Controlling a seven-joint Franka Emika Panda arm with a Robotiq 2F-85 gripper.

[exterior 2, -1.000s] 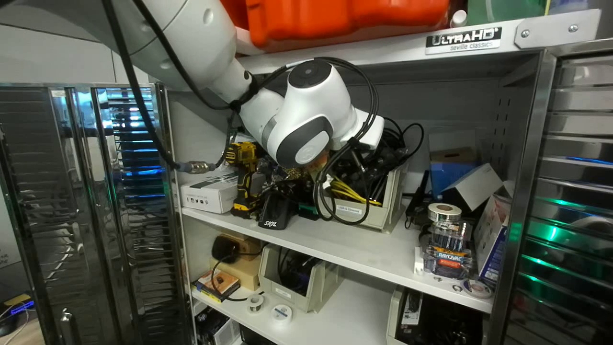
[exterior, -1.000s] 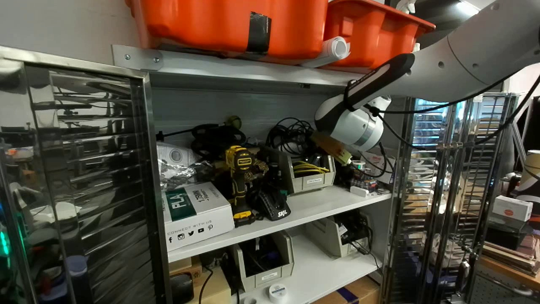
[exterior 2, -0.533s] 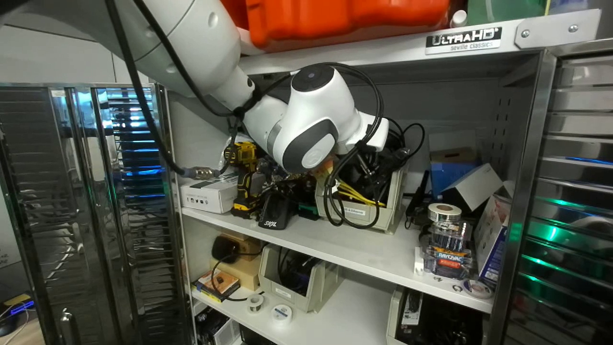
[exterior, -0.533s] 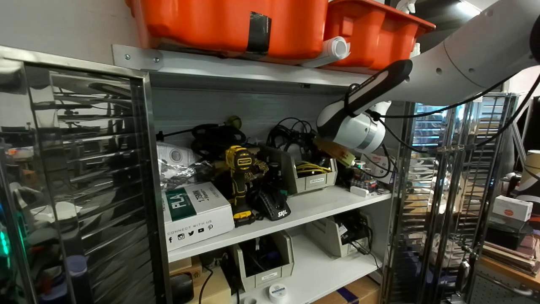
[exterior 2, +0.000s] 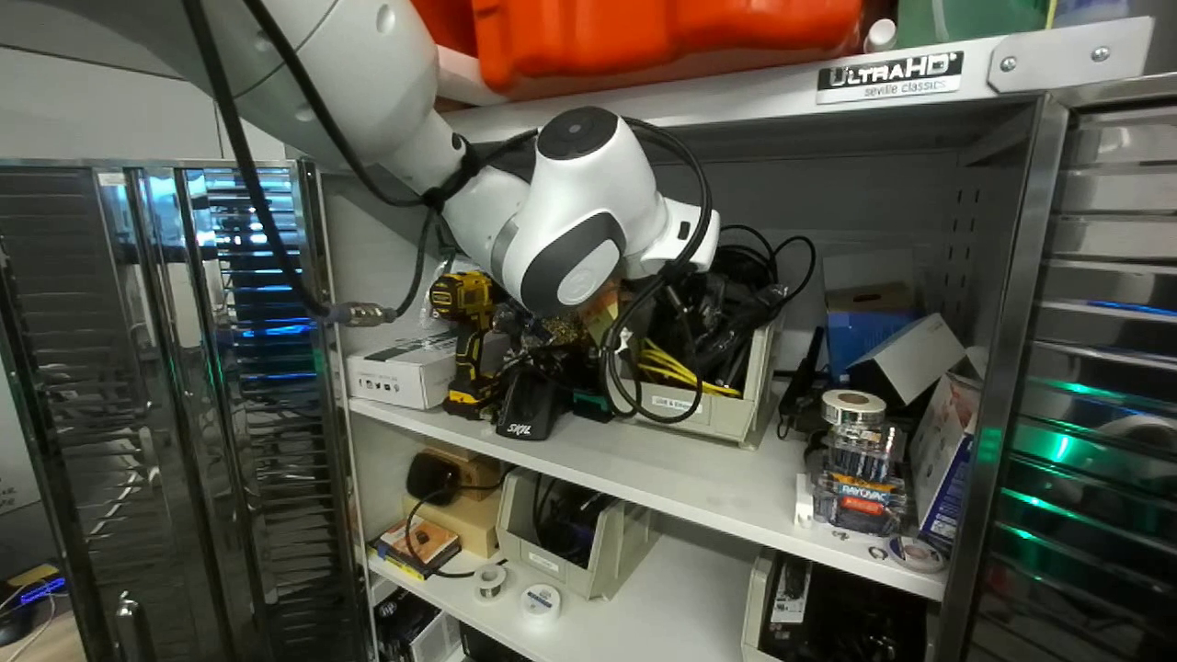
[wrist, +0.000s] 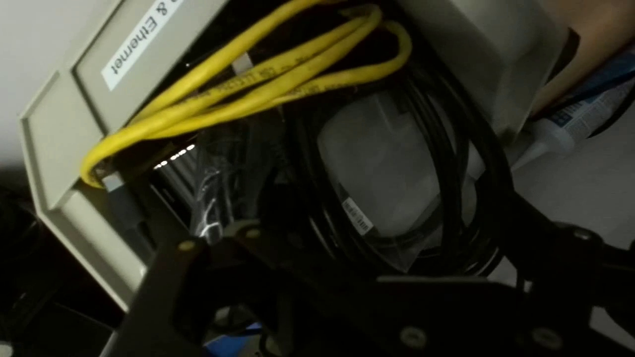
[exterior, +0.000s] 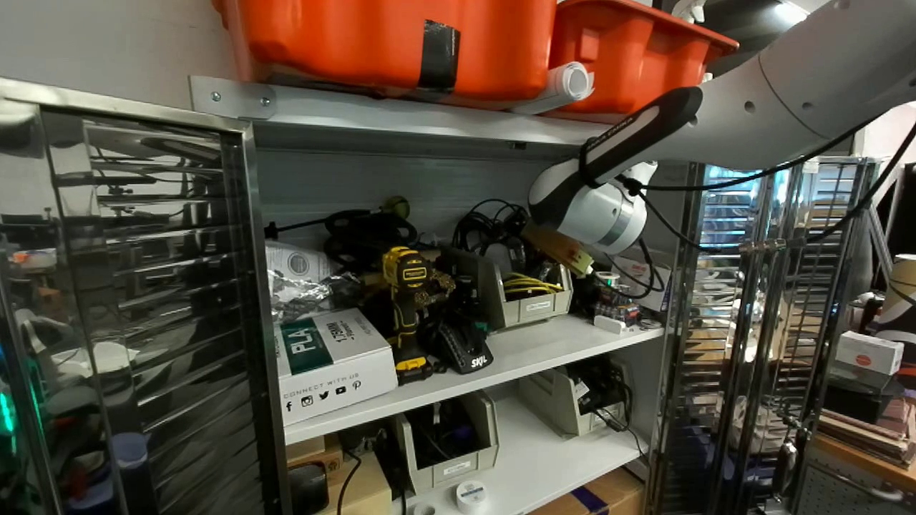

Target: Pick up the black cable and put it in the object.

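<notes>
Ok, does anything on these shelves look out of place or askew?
Yes: in an exterior view, a plain white cardboard box sits tilted as if toppled, and small silvery bits lie loose near the front edge of its white shelf.

Pincer [wrist: 397, 213] tips lost in shadow, bin label [wrist: 141, 40] cut by wrist view's top edge

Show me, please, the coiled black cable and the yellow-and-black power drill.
Coiled black cable [wrist: 448, 158]: wrist view, right side of its loop.
Yellow-and-black power drill [exterior: 406, 316]: an exterior view, its grip.
</notes>
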